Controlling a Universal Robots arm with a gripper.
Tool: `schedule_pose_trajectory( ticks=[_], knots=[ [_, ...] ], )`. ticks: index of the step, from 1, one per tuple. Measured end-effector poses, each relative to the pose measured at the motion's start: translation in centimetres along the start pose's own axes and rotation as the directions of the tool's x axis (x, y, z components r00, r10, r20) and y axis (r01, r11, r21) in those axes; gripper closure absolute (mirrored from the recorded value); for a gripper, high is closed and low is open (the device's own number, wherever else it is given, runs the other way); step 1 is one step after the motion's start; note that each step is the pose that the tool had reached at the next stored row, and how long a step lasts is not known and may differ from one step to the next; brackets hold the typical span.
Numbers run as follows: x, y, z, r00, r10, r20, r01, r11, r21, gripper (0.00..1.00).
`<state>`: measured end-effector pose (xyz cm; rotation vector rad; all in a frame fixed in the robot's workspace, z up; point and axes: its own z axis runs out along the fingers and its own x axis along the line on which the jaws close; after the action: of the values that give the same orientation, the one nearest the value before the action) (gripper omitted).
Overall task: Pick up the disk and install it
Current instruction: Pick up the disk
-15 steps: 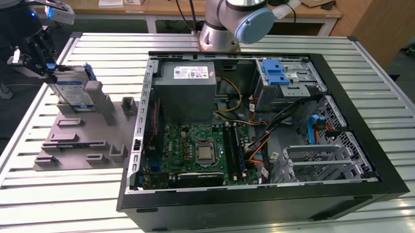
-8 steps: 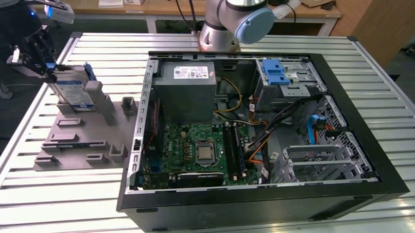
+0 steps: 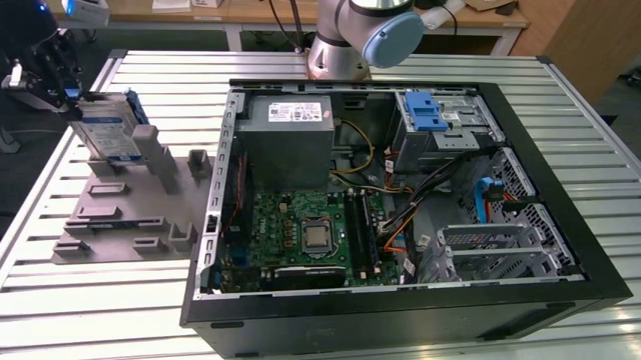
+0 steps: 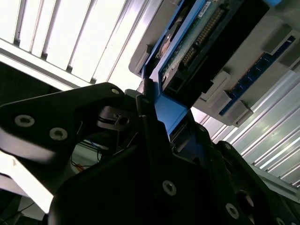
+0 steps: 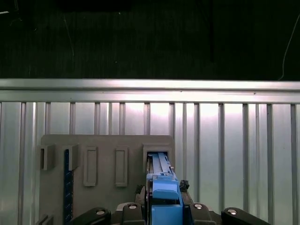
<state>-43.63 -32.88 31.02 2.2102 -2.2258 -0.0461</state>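
- Second wrist view: the fingers [image 4: 146, 112] sit closest, pinching the disk [image 4: 187, 44] by its blue end tab.
- First wrist view: the disk [image 5: 161, 180] stands on edge in a slot of the grey holder [image 5: 103, 145] on the worktop [image 5: 234, 140].
- Exterior view: the holder is at the exterior view's left, with the open computer case [image 3: 401, 319] beside it. Pick-up is in hand; freeing the disk likely calls for a straight pull along the slot.
- Its white-and-blue label — no writing I can read.

Slatted metal table [image 3: 150, 300]; wooden desks [image 3: 251, 11] behind (cluttered).
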Motion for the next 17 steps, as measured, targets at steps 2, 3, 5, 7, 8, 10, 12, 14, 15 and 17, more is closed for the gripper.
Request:
schedule_pose_trajectory(
  ticks=[2,3,5,7,8,10,12,14,15,17],
  knots=[
    [0.00,0.01,-0.33,1.0000,0.000,0.0000,0.000,1.0000,0.0000,0.64],
    [-0.01,0.01,-0.50,1.0000,0.000,0.0000,0.000,1.0000,0.0000,0.64],
    [-0.01,0.02,-0.80,1.0000,0.000,0.0000,0.000,1.0000,0.0000,0.64],
    [-0.02,0.02,-1.06,1.0000,0.000,0.0000,0.000,1.0000,-0.0001,0.64],
    [-0.02,0.03,-1.17,1.0000,0.000,0.0000,0.000,1.0000,0.0000,0.64],
    [-0.02,0.03,-1.34,1.0000,0.000,0.0000,0.000,1.0000,0.0000,0.64],
    [-0.02,0.03,-1.36,1.0000,0.000,0.0002,0.000,1.0000,0.0003,0.64],
    [-0.02,0.03,-1.39,1.0000,0.000,0.0000,0.000,1.0000,0.0000,0.64],
    [-0.02,0.03,-1.39,1.0000,0.000,0.0000,0.000,1.0000,0.0000,0.64],
    [-0.02,0.03,-1.40,1.0000,0.000,0.0000,0.000,1.0000,0.0000,0.64]
  ],
)
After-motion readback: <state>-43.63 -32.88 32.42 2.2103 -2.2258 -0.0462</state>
